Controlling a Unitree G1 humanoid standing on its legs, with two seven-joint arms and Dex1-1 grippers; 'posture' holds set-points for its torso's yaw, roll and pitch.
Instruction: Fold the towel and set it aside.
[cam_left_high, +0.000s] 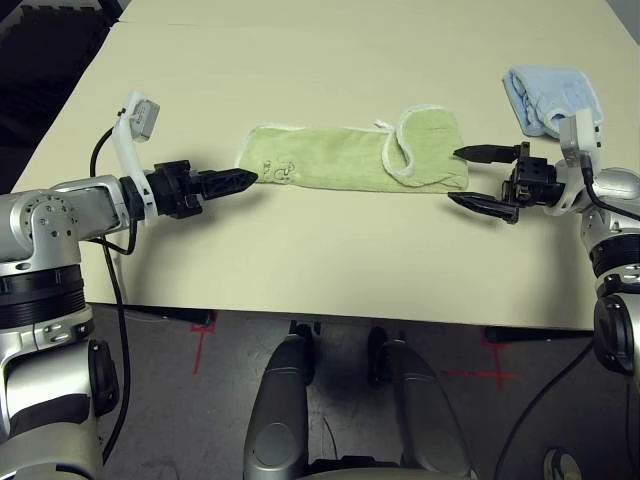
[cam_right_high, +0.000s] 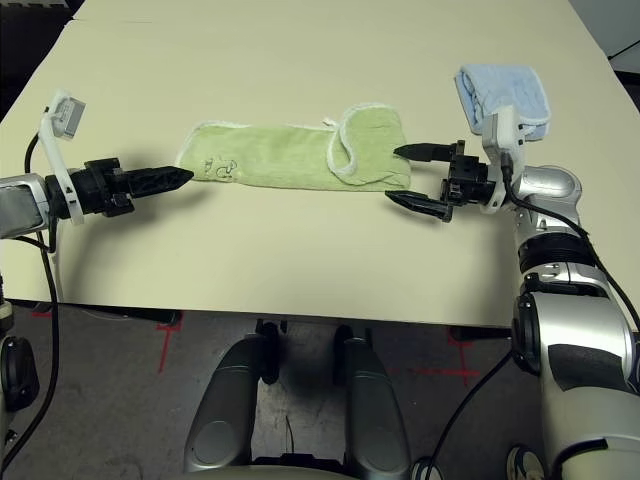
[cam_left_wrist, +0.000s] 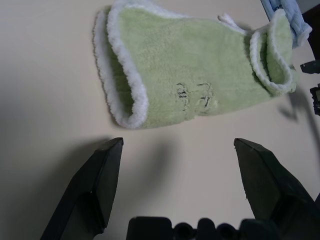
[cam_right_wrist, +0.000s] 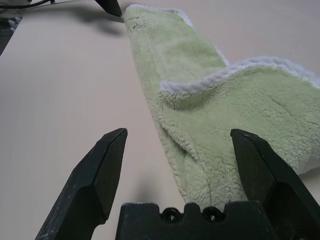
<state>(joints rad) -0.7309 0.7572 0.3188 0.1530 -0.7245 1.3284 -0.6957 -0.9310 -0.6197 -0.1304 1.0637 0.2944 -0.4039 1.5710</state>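
So the towel (cam_left_high: 350, 160) is lying mid-table as a long strip, upper centre of the head view, already doubled lengthwise I'd guess, with its right end flopped back on itself. Left gripper (cam_left_high: 240, 180) sits right at its left end, right gripper (cam_left_high: 482, 179) at its right end, both spread wide, holding nothing. Probably lined up to fold it end to end. Blue cloth (cam_left_high: 550, 98) is parked at upper right.

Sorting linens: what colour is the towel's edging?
White, around the light green towel; clearest in the left wrist view.
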